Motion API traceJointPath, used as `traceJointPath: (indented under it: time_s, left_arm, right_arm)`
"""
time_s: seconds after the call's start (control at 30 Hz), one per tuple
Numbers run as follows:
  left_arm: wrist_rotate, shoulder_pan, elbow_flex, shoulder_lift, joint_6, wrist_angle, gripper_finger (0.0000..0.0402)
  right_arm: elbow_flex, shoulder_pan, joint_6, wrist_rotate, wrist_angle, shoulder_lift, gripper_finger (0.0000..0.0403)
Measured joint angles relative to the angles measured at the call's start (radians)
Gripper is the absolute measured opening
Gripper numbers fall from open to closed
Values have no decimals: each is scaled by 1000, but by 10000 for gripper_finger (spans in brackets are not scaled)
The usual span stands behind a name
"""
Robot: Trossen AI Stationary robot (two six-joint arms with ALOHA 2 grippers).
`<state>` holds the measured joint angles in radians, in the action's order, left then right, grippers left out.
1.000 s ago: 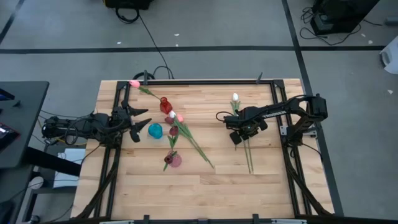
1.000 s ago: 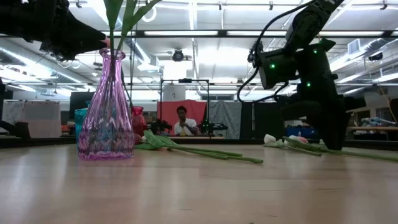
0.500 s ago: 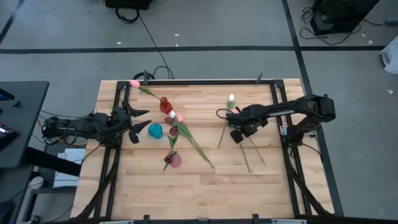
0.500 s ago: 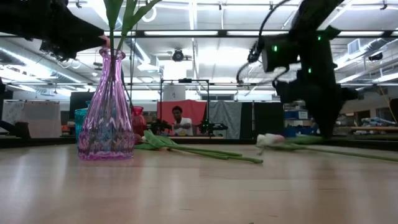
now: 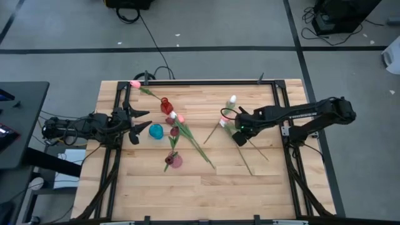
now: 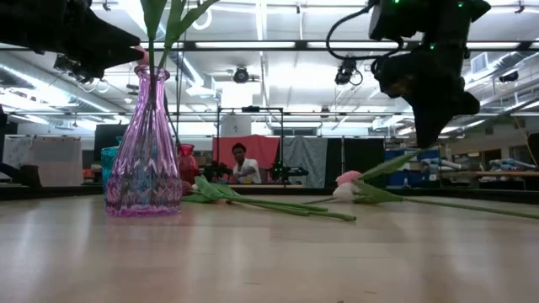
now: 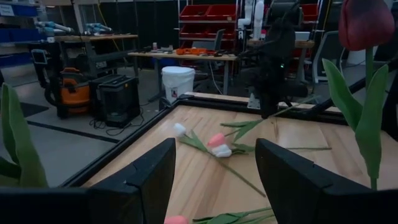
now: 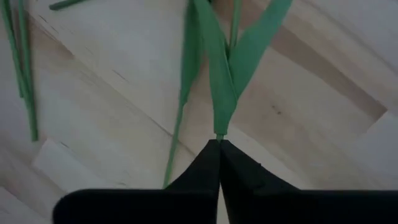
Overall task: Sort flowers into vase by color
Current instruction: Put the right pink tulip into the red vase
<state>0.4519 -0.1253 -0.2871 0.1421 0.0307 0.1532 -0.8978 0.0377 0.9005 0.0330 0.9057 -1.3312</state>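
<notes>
- Flowers lie scattered on the counter; the right hand pinches one tulip stem, lifted.
- Raise it clear before carrying it vaseward.
- Left hand waits wide beside the vases.

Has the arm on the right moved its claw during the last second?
Yes. The right end effector, shut on a flower stem, has barely shifted in the high view but risen in the low view.
</notes>
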Motion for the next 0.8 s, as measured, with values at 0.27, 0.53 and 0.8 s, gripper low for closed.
traceJointPath:
  time_s: [0.27,0.53,0.8]
  left_arm:
    - [0,0,0,0,0,1,227]
    - [0,0,0,0,0,5,227]
    - [0,0,0,0,0,4,227]
  right_arm:
    - [4,-30,23,-17,-2,-163,82]
    - [4,-1,-4,-123,-8,-301,97]
    - [4,16,-13,-150,-39,-321,97]
